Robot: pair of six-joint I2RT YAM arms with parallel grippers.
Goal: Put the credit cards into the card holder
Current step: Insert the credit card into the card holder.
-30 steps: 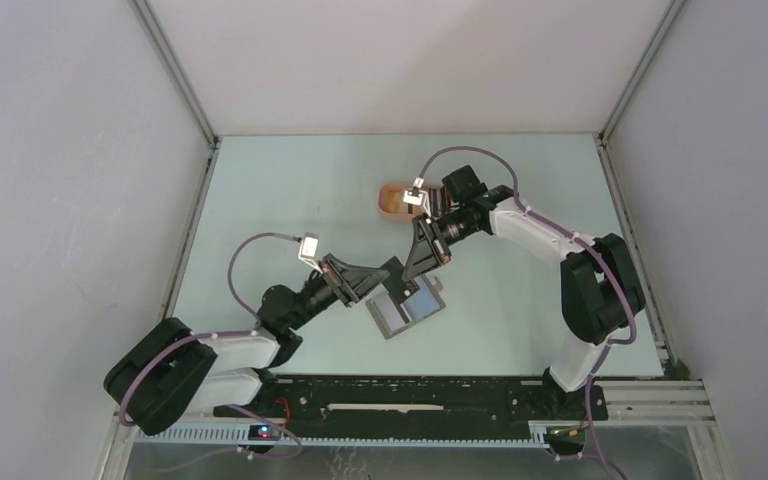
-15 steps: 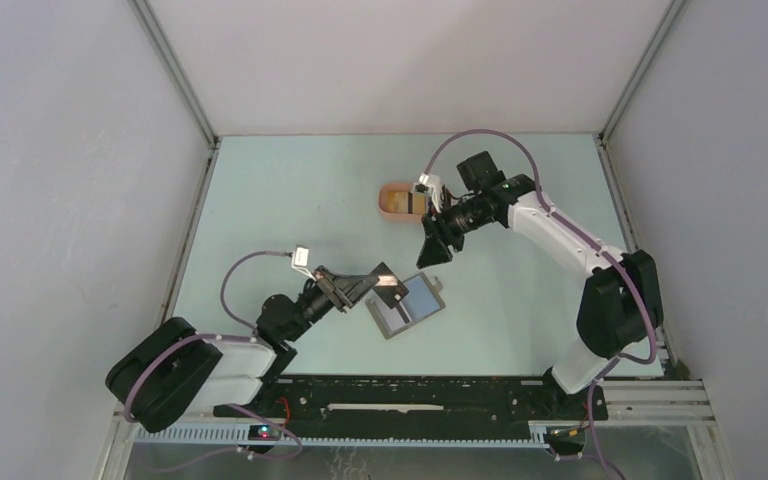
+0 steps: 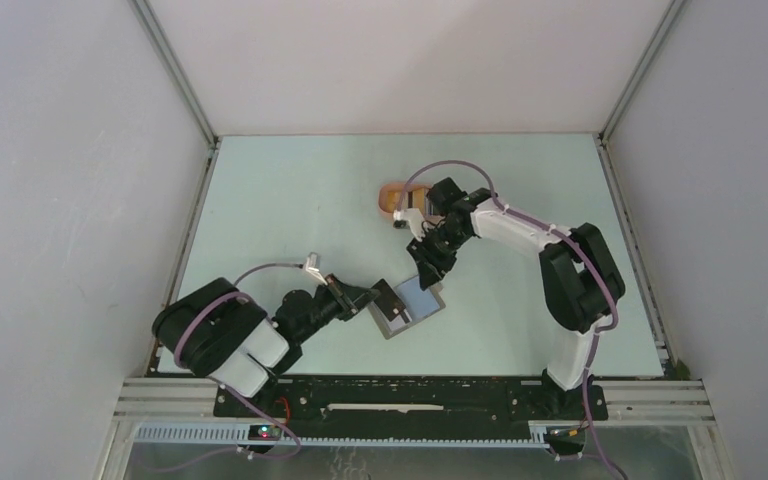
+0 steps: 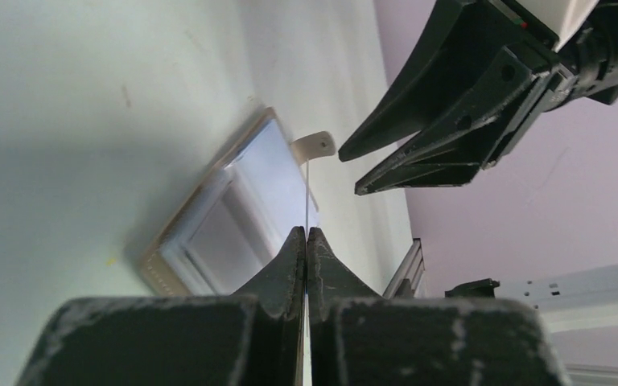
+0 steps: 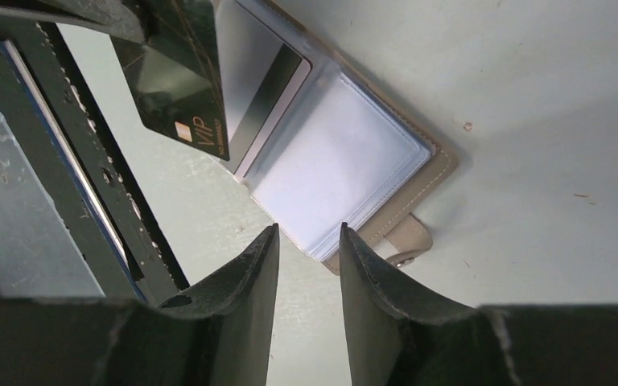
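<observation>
The card holder (image 3: 400, 320) lies open on the table, its clear sleeves (image 5: 346, 169) facing up and its snap tab (image 5: 406, 241) at the right edge. A dark-striped card (image 5: 267, 84) sits in its left pocket. My left gripper (image 3: 378, 296) is shut on a black credit card (image 5: 181, 80) marked VIP, held on edge over the holder's left side; in the left wrist view it shows as a thin line (image 4: 306, 197). My right gripper (image 5: 309, 233) is open just above the holder's (image 4: 233, 201) far edge, with nothing between its fingers.
A salmon-pink tray (image 3: 390, 197) with something orange in it stands behind the holder, partly hidden by the right arm's cable. The black rail of the arm bases (image 3: 410, 390) runs along the near edge. Grey walls close in both sides.
My right gripper opened, drew back toward the tray, then came down to the holder's far edge. The left arm dropped low toward the table, still gripping the black card.
</observation>
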